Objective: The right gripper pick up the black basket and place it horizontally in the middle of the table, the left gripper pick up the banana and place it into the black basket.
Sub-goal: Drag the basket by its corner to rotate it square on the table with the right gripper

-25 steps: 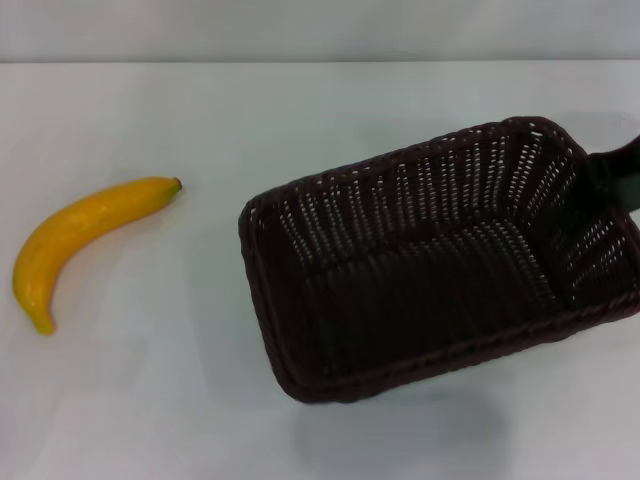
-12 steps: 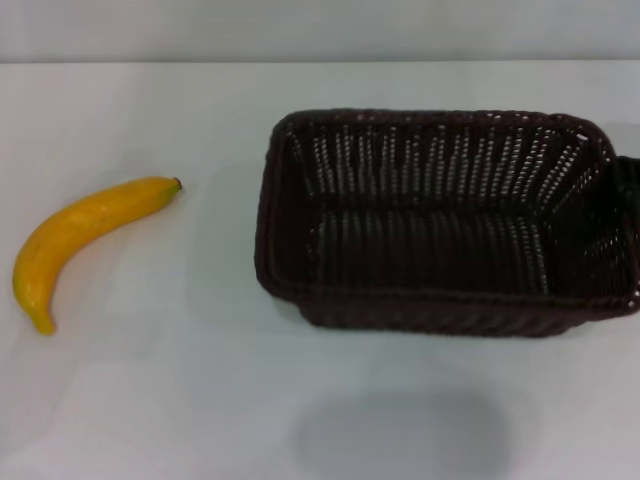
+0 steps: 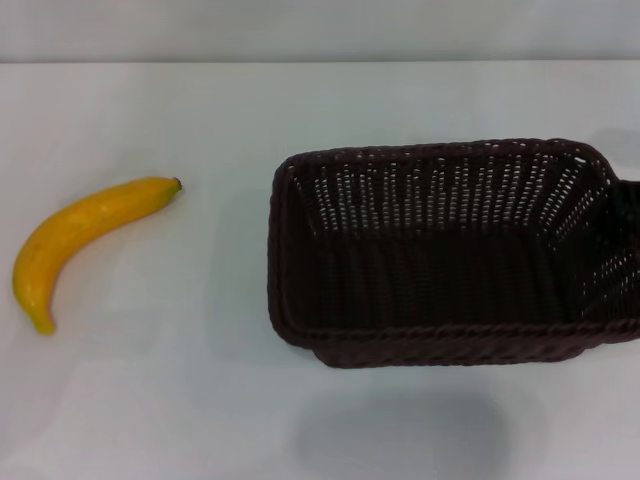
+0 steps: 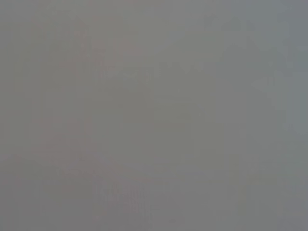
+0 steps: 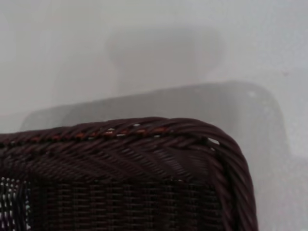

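Observation:
The black basket (image 3: 430,330) hangs above the white table (image 3: 150,400), long side left to right, tilted so its inside faces me; its shadow lies on the table below. Only a dark bit of my right gripper (image 3: 630,205) shows at the right edge, holding the basket's right end. The right wrist view shows a braided rim corner of the basket (image 5: 144,132) over the table. The yellow banana (image 3: 85,235) lies on the table at the left, apart from the basket. My left gripper is out of view; the left wrist view shows only plain grey.
The table's far edge (image 3: 320,62) meets a pale wall at the back. Bare tabletop lies between the banana and the basket and in front of the basket.
The basket has swung from a slanted pose to level, left to right, then moved a little toward me. The banana has not moved.

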Robot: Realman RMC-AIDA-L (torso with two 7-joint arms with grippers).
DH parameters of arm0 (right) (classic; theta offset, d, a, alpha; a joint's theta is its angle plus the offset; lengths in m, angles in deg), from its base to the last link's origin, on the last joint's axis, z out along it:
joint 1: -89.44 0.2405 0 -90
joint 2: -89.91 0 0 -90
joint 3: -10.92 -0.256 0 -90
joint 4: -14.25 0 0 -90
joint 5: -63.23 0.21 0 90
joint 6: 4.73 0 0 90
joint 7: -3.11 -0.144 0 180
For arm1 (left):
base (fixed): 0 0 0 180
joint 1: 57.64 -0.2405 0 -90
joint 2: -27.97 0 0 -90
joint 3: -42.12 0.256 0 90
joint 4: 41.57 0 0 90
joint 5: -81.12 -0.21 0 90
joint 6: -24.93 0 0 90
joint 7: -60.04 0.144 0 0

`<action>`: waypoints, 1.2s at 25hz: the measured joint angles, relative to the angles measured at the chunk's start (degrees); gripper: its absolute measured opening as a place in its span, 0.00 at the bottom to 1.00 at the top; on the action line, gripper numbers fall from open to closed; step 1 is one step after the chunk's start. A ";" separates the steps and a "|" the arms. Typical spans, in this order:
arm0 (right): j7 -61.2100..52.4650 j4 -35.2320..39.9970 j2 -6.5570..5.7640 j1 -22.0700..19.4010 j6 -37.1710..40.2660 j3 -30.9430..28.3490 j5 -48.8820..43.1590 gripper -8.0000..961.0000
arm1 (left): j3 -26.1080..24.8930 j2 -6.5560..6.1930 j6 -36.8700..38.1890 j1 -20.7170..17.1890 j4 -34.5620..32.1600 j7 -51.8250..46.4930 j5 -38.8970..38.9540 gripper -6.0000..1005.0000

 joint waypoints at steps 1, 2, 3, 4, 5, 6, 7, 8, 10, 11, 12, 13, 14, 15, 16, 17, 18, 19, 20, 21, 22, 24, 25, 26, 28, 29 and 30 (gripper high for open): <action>0.01 -0.24 -0.14 0.00 0.08 -0.02 0.49 0.15 | 0.01 0.00 0.01 -0.02 0.00 0.00 0.00 0.11; 0.05 -0.57 -0.37 0.00 0.18 -0.01 0.97 0.15 | 0.01 0.00 0.01 -0.06 0.00 0.00 0.00 0.11; 0.15 -0.85 -0.62 0.04 0.30 0.17 1.29 0.15 | 0.01 0.00 0.01 -0.15 0.00 0.00 0.00 0.11; 0.22 -1.06 -0.83 0.12 0.34 0.36 1.42 0.15 | -0.02 0.00 0.02 -0.25 0.01 0.00 0.00 0.11; 0.30 -1.25 -1.05 0.26 0.39 0.67 1.42 0.14 | -0.08 0.00 0.02 -0.31 0.00 0.00 0.00 0.11; 0.30 -1.13 -1.19 0.39 0.41 1.35 1.37 0.14 | -0.14 0.00 0.02 -0.36 0.01 0.00 0.00 0.11; 0.18 -0.72 -1.25 0.50 0.46 2.18 1.14 0.14 | -0.14 0.00 0.02 -0.36 0.01 0.00 0.00 0.11; -0.04 -0.22 -1.21 0.55 0.54 3.20 0.82 0.14 | -0.25 0.00 0.02 -0.40 0.01 0.00 0.00 0.11; -0.56 1.25 -0.75 0.57 0.76 6.67 -0.58 0.14 | -0.29 0.22 0.02 -0.47 0.01 0.08 0.00 0.11; -0.79 2.28 -0.33 0.49 0.92 8.66 -1.75 0.14 | -0.30 0.30 0.00 -0.51 0.01 0.24 0.02 0.11; -0.97 3.24 0.06 0.34 1.07 10.44 -2.54 0.14 | -0.30 0.38 -0.02 -0.56 0.01 0.42 0.03 0.11; -1.19 4.25 0.45 0.18 1.28 12.20 -3.34 0.14 | -0.31 0.46 -0.16 -0.61 0.00 0.57 0.06 0.11; -1.39 5.37 0.78 -0.14 1.60 14.17 -3.70 0.14 | -0.32 0.53 -0.30 -0.66 0.00 0.67 0.08 0.11; -1.70 6.73 1.01 -0.50 1.90 16.44 -3.67 0.14 | -0.32 0.59 -0.44 -0.72 0.00 0.72 0.08 0.11; -2.17 7.97 1.11 -0.93 2.24 18.43 -3.31 0.14 | -0.32 0.70 -0.61 -0.95 -0.13 0.74 0.10 0.11; -2.92 9.38 1.15 -1.44 2.56 20.64 -2.95 0.14 | -0.33 0.80 -0.71 -1.13 -0.29 0.75 0.11 0.11; -2.92 9.38 1.15 -1.44 2.56 20.64 -2.95 0.14 | -0.32 1.02 -0.92 -1.47 -0.67 0.75 0.11 0.11; -3.79 10.85 1.14 -1.91 2.78 22.90 -2.49 0.14 | -0.32 1.24 -1.05 -1.84 -1.08 0.75 0.11 0.11; -5.07 12.47 1.20 -2.24 2.79 26.05 -1.88 0.14 | -0.32 1.75 -1.27 -2.48 -1.89 0.74 0.13 0.11; -5.93 12.93 1.41 -2.14 2.71 28.26 -1.81 0.14 | -0.32 1.93 -1.32 -2.69 -2.16 0.74 0.13 0.11; -6.18 13.00 1.45 -2.09 2.70 28.83 -1.84 0.14 | -0.33 2.16 -1.38 -2.95 -2.55 0.74 0.14 0.11; -7.41 13.21 1.41 -1.72 2.70 31.73 -2.12 0.14 | -0.32 2.54 -1.50 -3.40 -3.24 0.74 0.14 0.11; -8.33 13.37 1.28 -1.41 2.70 33.68 -2.85 0.14 | -0.32 2.82 -1.72 -3.86 -3.82 0.74 0.14 0.11; -9.03 13.55 1.09 -1.12 2.71 34.85 -3.95 0.14 | -0.33 3.13 -2.09 -4.27 -4.18 0.74 0.15 0.11; -10.08 14.23 0.79 -0.76 2.71 36.08 -8.46 0.14 | -0.32 3.22 -2.27 -4.43 -4.18 0.74 0.15 0.11; -10.08 14.46 0.77 -0.76 2.71 36.32 -9.89 0.14 | -0.32 3.27 -2.32 -4.54 -4.18 0.73 0.14 0.11; -9.98 14.87 0.74 -0.87 2.80 36.95 -12.01 0.14 | -0.32 3.30 -2.33 -4.63 -4.18 0.73 0.14 0.11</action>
